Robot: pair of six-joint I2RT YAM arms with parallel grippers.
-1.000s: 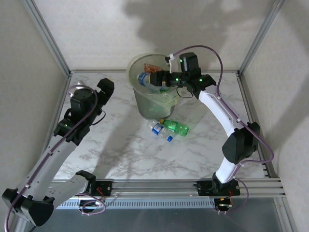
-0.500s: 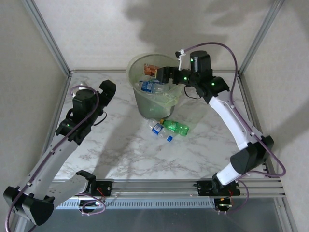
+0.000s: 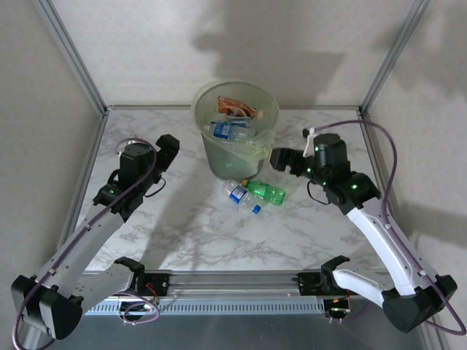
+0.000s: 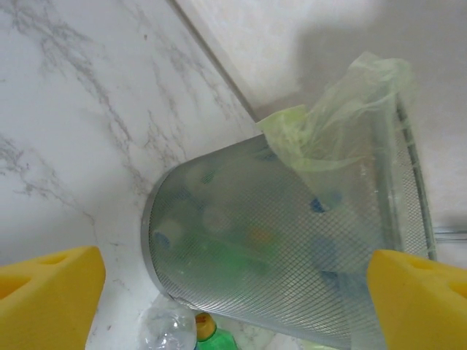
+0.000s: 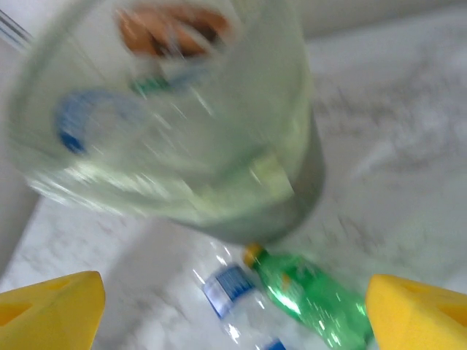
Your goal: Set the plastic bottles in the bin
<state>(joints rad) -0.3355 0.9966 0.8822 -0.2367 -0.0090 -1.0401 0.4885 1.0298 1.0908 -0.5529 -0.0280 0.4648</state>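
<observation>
Jaws of the left gripper (image 3: 168, 144) stand wide apart with nothing between them; in the left wrist view its yellow pads (image 4: 45, 295) sit at the two lower corners, the gap between them bare. Jaws of the right gripper (image 3: 280, 158) are likewise wide apart and empty, its own yellow fingertips (image 5: 48, 306) far out at the corners of a blurred right wrist view. Bin (image 3: 221, 165) stands upright toward the far middle of the marble worktop (image 3: 182, 233), with the pale-green liner bag (image 3: 260, 146) folded over its rim on the right side. Left gripper is near the bin's left side and points toward it, apart from it; right gripper is just to the right of the bin, close to the draped liner, and I cannot tell whether it touches. Inside the bin, near the top: blue-labelled bottles (image 3: 228, 131), and an orange-red labelled bottle (image 3: 235, 107) lying on the heap at the far side. Seen through the wall from the left wrist, more bottle shapes lower down, too hazy to count. Two bottles lie on the worktop just in front of the bin's base: a green bottle (image 3: 267, 192) on its side, yellow cap toward the bin, and a clear bottle (image 3: 237, 193) with a blue label close on its left.
</observation>
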